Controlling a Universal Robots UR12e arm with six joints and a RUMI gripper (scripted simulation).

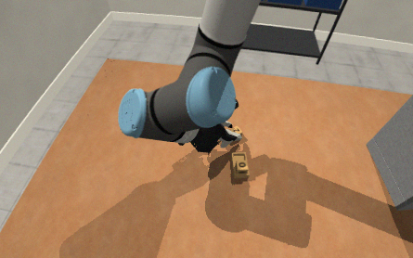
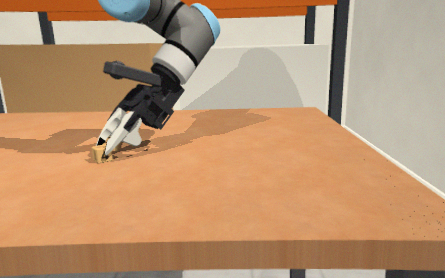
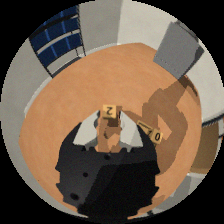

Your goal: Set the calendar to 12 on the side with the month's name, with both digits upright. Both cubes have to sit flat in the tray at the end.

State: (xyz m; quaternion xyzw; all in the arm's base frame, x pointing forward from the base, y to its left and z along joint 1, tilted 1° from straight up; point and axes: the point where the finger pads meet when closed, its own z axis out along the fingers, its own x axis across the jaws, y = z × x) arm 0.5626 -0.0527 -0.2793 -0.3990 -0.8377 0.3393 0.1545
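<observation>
The loose tan cube [image 1: 238, 130] [image 2: 97, 154] [image 3: 109, 110] is on the table beyond one end of the tray; its face towards the wrist camera bears a 2, which looks upside down there. My gripper [image 1: 234, 132] [image 2: 103, 149] [image 3: 109, 111] is partly open, its fingertips low at the cube, one on either side in the wrist view. Contact cannot be made out. The tan tray [image 1: 239, 176] holds the other cube [image 1: 242, 165] [image 3: 157, 136], with a 0 on top, at one end; the tray's other end shows as a hollow. The month's name is not readable.
A grey box-shaped block [image 1: 406, 153] [image 3: 177, 50] stands at the right side of the top view. A shelf rack with blue bins [image 1: 322, 4] [image 3: 57, 35] stands beyond the table [image 1: 127, 89] [image 2: 275, 190]. The arm's shadow falls across the tray area.
</observation>
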